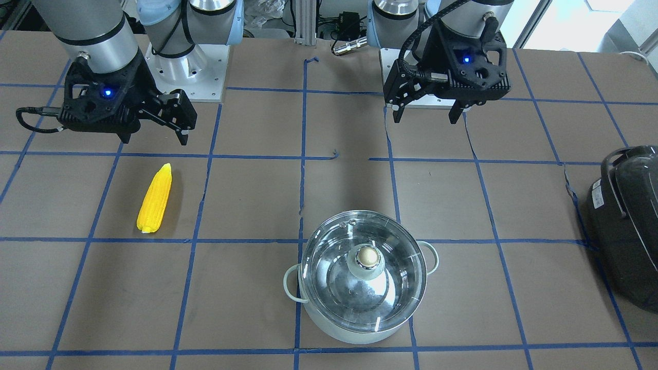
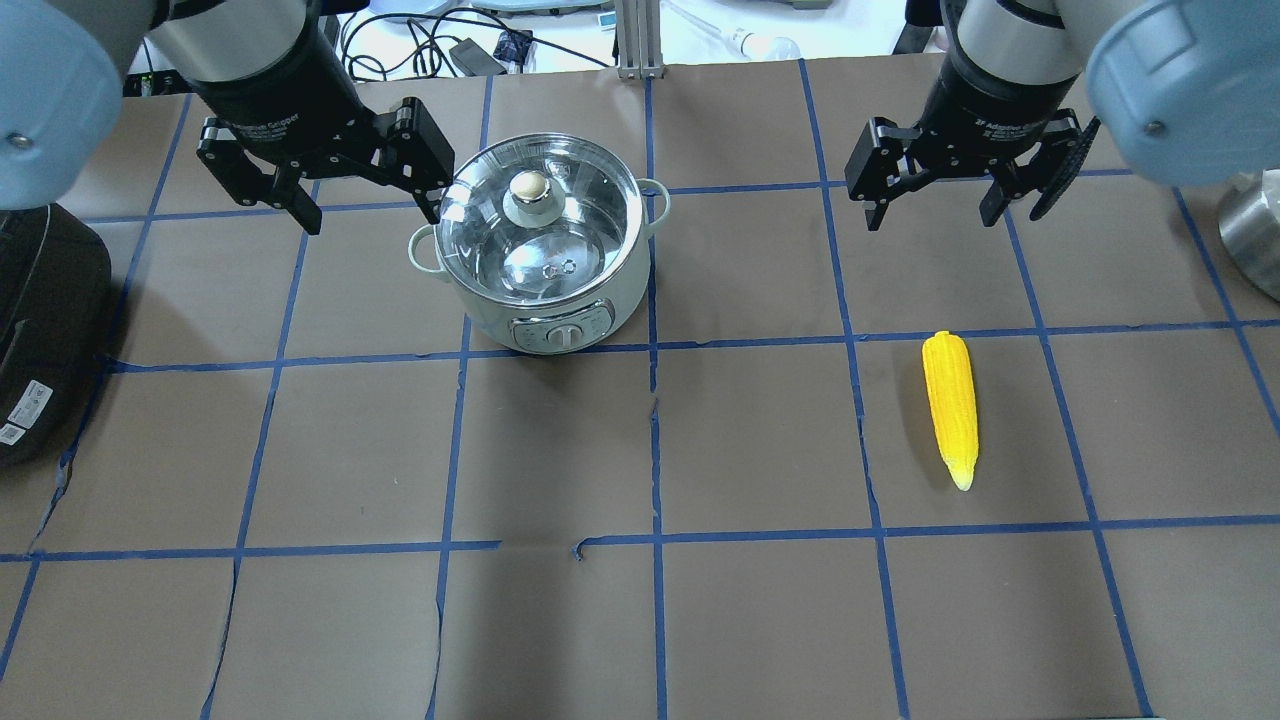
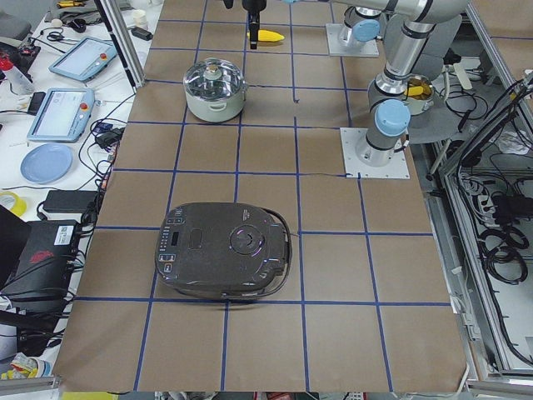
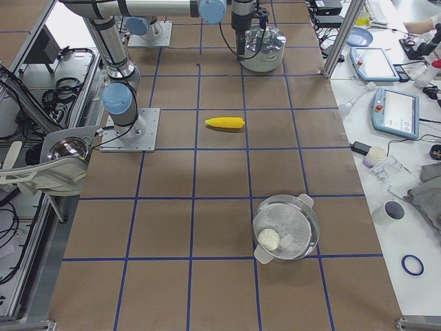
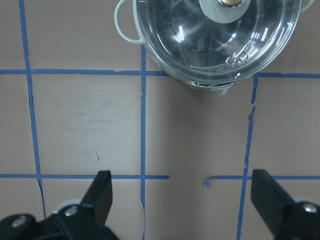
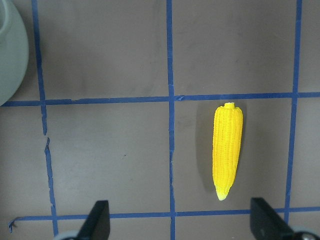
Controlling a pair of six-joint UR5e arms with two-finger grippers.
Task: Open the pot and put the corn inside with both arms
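Note:
The pale mint pot [image 2: 540,300] stands at the far middle of the table, with its glass lid [image 2: 575,215] and gold knob [image 2: 530,185] on. It also shows in the front view [image 1: 329,329] and the left wrist view [image 5: 165,65]. The yellow corn [image 2: 950,405] lies flat on the robot's right side, also seen in the front view [image 1: 154,198] and the right wrist view [image 6: 227,150]. My left gripper [image 2: 368,212] is open and empty, hovering above the table on the robot's side of the pot. My right gripper [image 2: 932,215] is open and empty, hovering above the table short of the corn.
A big black rounded appliance [image 1: 627,226] sits at the table's left end. A second steel pot [image 4: 286,226] stands toward the right end. The arm bases [image 1: 182,67] are bolted at the robot's side. Blue tape lines grid the brown table [image 2: 760,440].

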